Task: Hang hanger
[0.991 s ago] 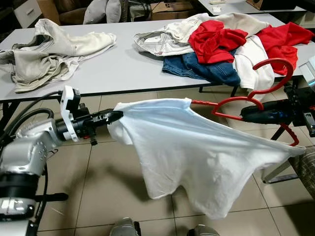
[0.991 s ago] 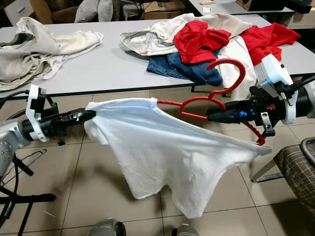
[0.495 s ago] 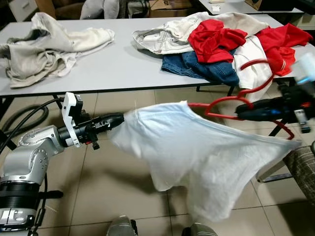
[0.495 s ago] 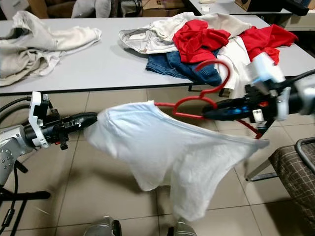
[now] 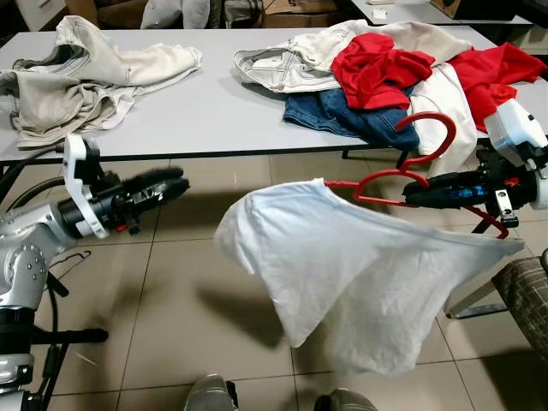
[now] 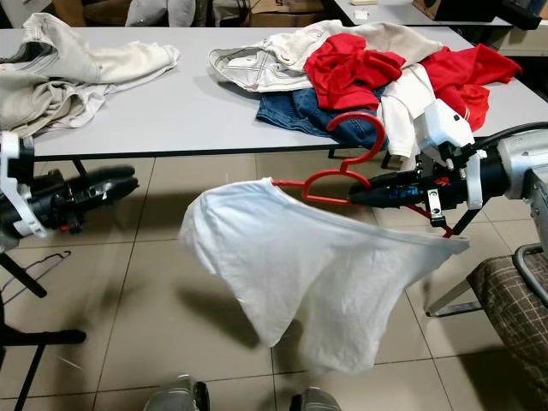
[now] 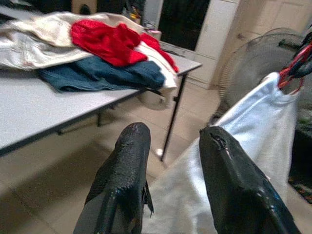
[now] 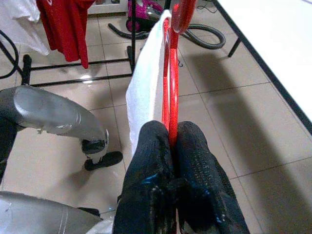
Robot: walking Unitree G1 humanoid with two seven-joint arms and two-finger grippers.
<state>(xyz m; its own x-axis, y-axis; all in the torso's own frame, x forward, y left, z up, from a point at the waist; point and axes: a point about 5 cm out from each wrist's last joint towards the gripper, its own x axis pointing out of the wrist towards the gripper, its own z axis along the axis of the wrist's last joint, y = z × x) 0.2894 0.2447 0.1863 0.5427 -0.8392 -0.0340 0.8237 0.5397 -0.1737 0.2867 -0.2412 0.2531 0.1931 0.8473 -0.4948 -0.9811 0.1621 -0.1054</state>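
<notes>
Indoors, a long grey surface (image 5: 214,111) runs across the back of a tiled floor (image 5: 171,325). At its left end lies a crumpled heap of beige clothes (image 5: 77,73).

Below that end, over the floor, the left gripper (image 5: 167,181) reaches out from its silver arm, its jaws apart and holding nothing. The left wrist view shows the two black fingers (image 7: 122,170) with a gap between them and white cloth beyond.

Toward the middle, a white T-shirt (image 5: 360,274) hangs in the air above the tiles, well apart from the left gripper. Its near side droops freely, and its neck opening sits around a red hanger (image 5: 402,175). The hanger's curved hook rises in front of the surface edge.

Behind it, on the right half of the surface, is a pile of laundry: pale trousers (image 5: 282,68), a red garment (image 5: 377,64), blue jeans (image 5: 351,116), a white top (image 5: 445,103) and more red cloth (image 5: 497,73).

At the right, the right gripper (image 5: 419,195) holds the hanger, its jaws closed on the red frame; the right wrist view shows the fingers (image 8: 153,165) pressed on either side of the red bar. A checked seat cushion (image 5: 527,300) shows at the far right edge.
</notes>
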